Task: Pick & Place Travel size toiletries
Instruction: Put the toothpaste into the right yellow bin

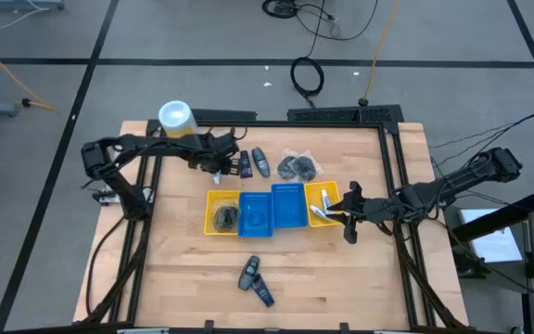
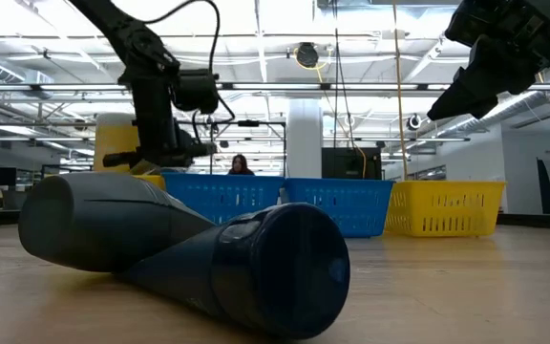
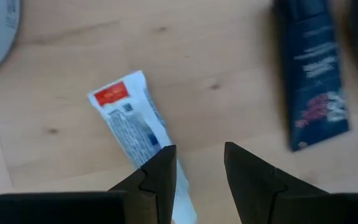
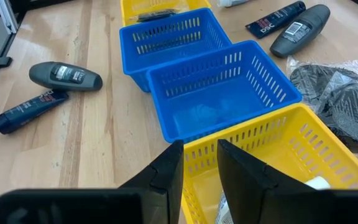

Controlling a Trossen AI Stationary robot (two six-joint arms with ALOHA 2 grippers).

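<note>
My left gripper [image 1: 219, 169] [image 3: 197, 152] is open, low over a small white tube [image 3: 129, 121] that lies flat on the table near the far edge. One finger [image 3: 157, 177] stands over the tube's end. A navy tube [image 3: 312, 74], a grey oval bottle [image 1: 260, 161] and clear packets with dark contents [image 1: 297, 167] lie to its right. My right gripper [image 1: 344, 215] [image 4: 199, 146] is open and empty above the right yellow bin [image 4: 272, 155], in which white items [image 1: 321, 209] lie. Another grey oval bottle [image 1: 250, 273] and navy tube [image 1: 263, 296] lie near the near edge. My left gripper comes at the white tube from above, pointing down, with one finger [image 3: 157, 177] over the tube's end [image 3: 166, 149] and the other on the bare wood side. Whether that finger touches the tube, I cannot tell.
A row of bins crosses the table's middle: a yellow one [image 1: 222, 211] with a dark item, two blue ones [image 1: 254, 215] [image 1: 288, 204], then the right yellow one. A big yellow canister with a white lid [image 1: 176, 118] stands at the far left. Bare wood lies left and right of the near pair.
</note>
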